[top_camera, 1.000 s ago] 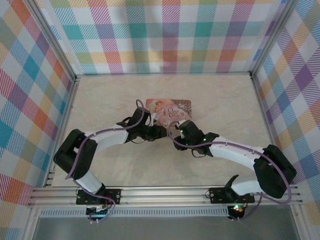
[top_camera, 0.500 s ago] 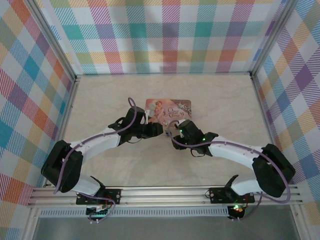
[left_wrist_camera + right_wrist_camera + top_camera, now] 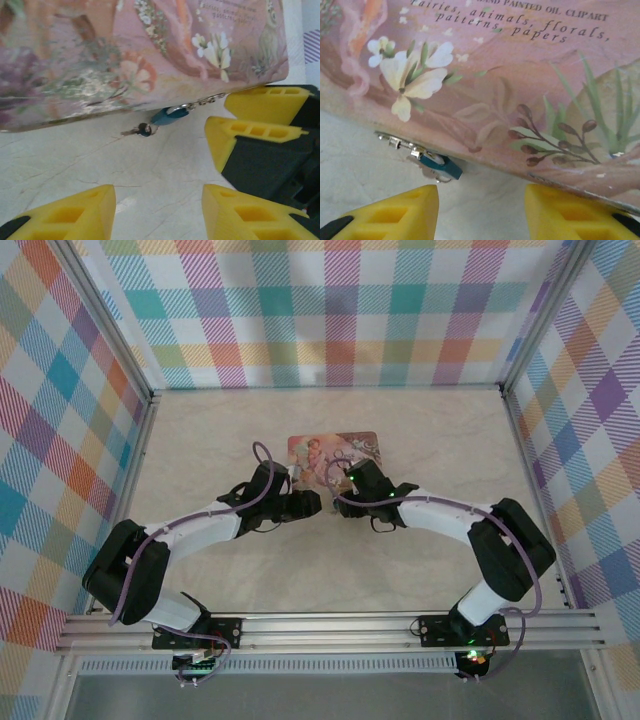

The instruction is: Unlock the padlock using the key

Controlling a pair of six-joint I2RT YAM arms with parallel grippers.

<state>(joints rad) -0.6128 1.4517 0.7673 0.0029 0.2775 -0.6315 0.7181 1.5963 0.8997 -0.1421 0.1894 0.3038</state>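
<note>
The tiny blue-teal padlock (image 3: 167, 116) hangs from the silvery clasp on the front edge of the pink illustrated tin (image 3: 140, 55). The small key (image 3: 136, 131) lies on the table at the padlock's lower end, touching it; I cannot tell whether it sits in the keyhole. My left gripper (image 3: 157, 212) is open, a short way in front of the padlock, with bare table between its yellow fingers. My right gripper (image 3: 480, 212) is also open, close to the tin (image 3: 520, 75), with the padlock (image 3: 440, 166) just above its left finger. From above, both grippers (image 3: 305, 502) (image 3: 345, 483) meet at the tin's near edge (image 3: 335, 455).
The right gripper's yellow fingers (image 3: 255, 120) crowd the right side of the left wrist view, close beside the padlock. Checked walls enclose the pale marbled table (image 3: 330, 570) on three sides. A metal rail (image 3: 330, 625) runs along the near edge.
Both grippers have opened wider. The right arm has pushed forward and left, up to the tin's near edge. The left arm's elbow has dropped lower. The tin has shifted slightly.
</note>
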